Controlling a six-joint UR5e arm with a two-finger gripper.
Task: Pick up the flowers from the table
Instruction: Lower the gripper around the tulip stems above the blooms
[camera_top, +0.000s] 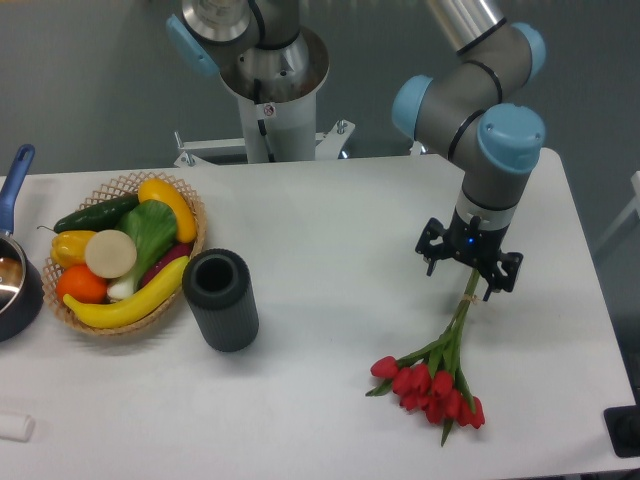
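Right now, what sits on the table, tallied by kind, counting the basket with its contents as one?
Flower bunches: 1, the flowers, stem end at the gripper
Baskets of produce: 1, the basket
Dark cylinders: 1, the cylinder
Pans: 1, the pan at the left edge
Small white objects: 1, the white object
Total: 5

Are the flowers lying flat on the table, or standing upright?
Lying flat: the flowers lie on the table, stem ends beneath the end effector.

claw (470, 276) over flowers (432, 378) (red tulips), table (330, 220)
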